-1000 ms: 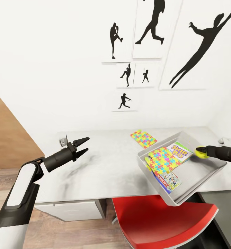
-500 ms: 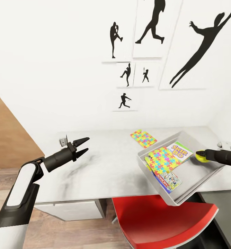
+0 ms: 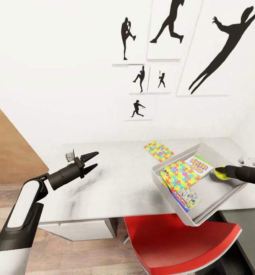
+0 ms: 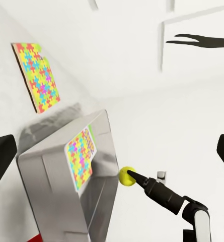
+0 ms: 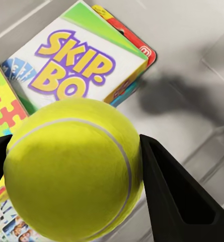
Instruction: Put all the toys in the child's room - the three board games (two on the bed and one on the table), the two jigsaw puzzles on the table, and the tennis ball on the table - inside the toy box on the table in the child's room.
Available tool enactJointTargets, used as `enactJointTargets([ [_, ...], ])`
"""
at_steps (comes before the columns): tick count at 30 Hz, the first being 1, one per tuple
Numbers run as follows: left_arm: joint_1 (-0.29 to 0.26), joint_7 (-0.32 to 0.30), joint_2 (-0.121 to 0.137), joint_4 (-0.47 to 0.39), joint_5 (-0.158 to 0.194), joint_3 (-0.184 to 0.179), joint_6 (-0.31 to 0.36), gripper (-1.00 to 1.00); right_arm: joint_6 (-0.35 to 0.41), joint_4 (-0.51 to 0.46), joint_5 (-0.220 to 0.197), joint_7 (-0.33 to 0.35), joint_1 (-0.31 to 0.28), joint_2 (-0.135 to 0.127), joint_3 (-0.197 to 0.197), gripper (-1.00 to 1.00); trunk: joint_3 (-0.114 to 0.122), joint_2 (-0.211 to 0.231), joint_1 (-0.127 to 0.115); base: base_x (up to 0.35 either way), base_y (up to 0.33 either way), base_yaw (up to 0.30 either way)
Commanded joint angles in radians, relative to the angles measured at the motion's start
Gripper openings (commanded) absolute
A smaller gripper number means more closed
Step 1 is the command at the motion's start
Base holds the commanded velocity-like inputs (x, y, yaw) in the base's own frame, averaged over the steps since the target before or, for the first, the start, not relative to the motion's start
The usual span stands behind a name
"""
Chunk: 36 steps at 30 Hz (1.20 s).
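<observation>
Head view high; wrists nearer toy box [image 3: 196, 217]

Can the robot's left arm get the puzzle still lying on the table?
Probably yes. The left gripper is open and holds nothing, and bare table lies between it and the jigsaw puzzle.

Tennis ball [image 3: 220, 174] (yellow-green) above toy box [image 3: 219, 198]

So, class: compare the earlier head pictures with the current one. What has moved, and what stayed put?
The right gripper, shut on the tennis ball, has sunk slightly over the toy box. The wall pictures have shifted a little, so the camera moved too. The left gripper stays open above the table, and one jigsaw puzzle still lies outside the box.
</observation>
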Motion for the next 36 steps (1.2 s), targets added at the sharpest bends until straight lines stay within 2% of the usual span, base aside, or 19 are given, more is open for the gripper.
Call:
enactJointTargets([
  [1, -0.001, -0.001, 0.0, 0.0, -0.001, 0.001, 0.005, 1.0, 0.003, -0.001, -0.012, -0.014, -0.001, 0.0, 0.0, -1.0, -0.003, -0.002, 0.001, 0.0, 0.0, 0.0],
  [13, -0.001, -0.001, 0.0, 0.0, -0.001, 0.001, 0.005, 1.0, 0.003, -0.001, 0.011, -0.014, -0.001, 0.003, 0.001, -1.0, -0.022, -0.002, 0.001, 0.0, 0.0, 0.0],
  [27, -0.001, -0.001, 0.0, 0.0, -0.001, 0.001, 0.005, 1.0, 0.003, -0.001, 0.02, -0.015, -0.002, 0.01, 0.004, -1.0, -0.044, -0.002, 0.001, 0.0, 0.0, 0.0],
  [36, -0.001, -0.001, 0.0, 0.0, -0.001, 0.001, 0.005, 1.0, 0.003, -0.001, 0.073, -0.015, -0.002, 0.03, 0.004, -1.0, -0.058, -0.002, 0.001, 0.0, 0.0, 0.0],
])
